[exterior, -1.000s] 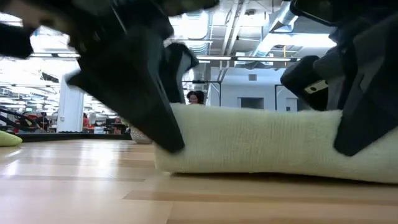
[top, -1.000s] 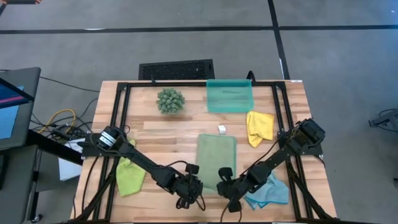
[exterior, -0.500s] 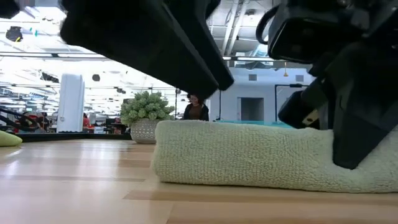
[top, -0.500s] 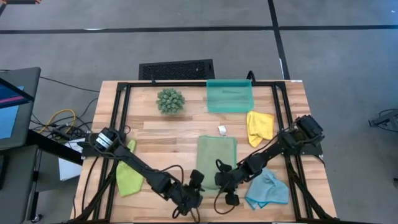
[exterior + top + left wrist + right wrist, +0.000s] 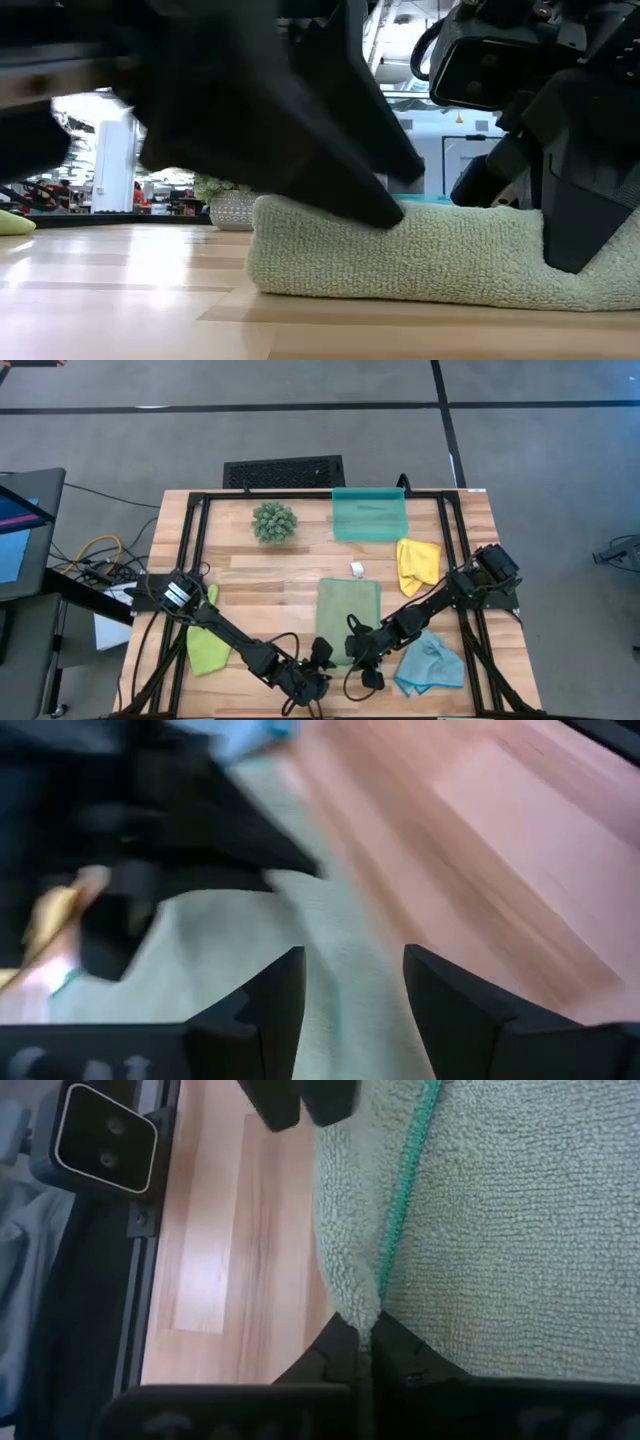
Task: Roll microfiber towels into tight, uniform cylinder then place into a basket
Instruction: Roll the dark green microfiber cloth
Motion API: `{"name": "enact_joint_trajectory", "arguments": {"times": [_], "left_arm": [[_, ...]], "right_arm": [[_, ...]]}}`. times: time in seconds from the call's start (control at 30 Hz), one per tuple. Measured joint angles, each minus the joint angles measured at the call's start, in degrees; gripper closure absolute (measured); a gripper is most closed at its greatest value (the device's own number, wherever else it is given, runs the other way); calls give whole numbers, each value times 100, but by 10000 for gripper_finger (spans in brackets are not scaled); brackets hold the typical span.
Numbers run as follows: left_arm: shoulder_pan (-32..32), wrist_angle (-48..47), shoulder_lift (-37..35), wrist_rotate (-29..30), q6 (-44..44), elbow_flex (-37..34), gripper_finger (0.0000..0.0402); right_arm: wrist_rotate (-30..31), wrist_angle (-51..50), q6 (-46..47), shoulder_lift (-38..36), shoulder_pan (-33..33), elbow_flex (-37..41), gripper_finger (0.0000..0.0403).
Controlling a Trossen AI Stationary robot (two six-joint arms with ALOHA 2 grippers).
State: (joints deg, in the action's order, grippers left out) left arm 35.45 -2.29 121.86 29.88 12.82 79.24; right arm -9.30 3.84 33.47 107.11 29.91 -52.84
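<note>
Since the earlier frames the left gripper (image 5: 318,672) has let go of the sage green towel's (image 5: 348,612) near edge and slid toward the table's front; its fingers (image 5: 275,995) now stand apart with cloth showing between them, holding nothing. Across the near edge, the right gripper (image 5: 362,660) is pinched tight on that towel's folded corner, the fingertips (image 5: 345,1345) meeting on the cloth beside its green stitched hem. At table height the near edge shows as a low thick fold lying on the wooden table (image 5: 270,575), with both dark grippers over it.

Beside the right arm lies the crumpled light blue towel (image 5: 432,665); the lime green towel (image 5: 206,640) lies under the left arm. Farther back are a small white object (image 5: 356,568), just beyond the sage towel, and the yellow towel (image 5: 417,564). At the far edge stand the spiky green plant ball (image 5: 274,521) and the teal basket (image 5: 369,514), well apart from the towel. A black slotted grille (image 5: 284,471) lies on the floor beyond.
</note>
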Motion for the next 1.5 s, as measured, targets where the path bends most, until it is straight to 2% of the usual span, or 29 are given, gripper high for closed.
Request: {"name": "enact_joint_trajectory", "arguments": {"times": [0.1,0.2,0.4,0.47,0.73,1.0,1.3,1.43,1.5], "left_arm": [[0,4,0,60,-350,4,250],[1,17,0,-224,-622,3,276],[-82,208,-2,-754,-1074,3,373],[-179,171,0,-993,-1282,3,393],[-477,-382,7,-970,-1943,3,400],[-515,-626,7,-976,-2166,3,401],[-515,-768,7,-1016,-2300,2,401],[-515,-791,9,-1040,-2300,-2,401],[-515,-793,11,-1040,-2300,-4,401]], "right_arm": [[2,-19,15,0,0,0,369],[9,-33,18,0,0,0,368],[9,-35,18,0,0,0,378],[11,-35,18,0,0,0,378],[15,-37,20,0,7,0,370],[22,-37,15,0,11,0,368],[9,-74,-42,0,70,0,312],[-51,-436,-3,-257,73,-1,285],[133,-769,1,-475,116,2,282]]}}
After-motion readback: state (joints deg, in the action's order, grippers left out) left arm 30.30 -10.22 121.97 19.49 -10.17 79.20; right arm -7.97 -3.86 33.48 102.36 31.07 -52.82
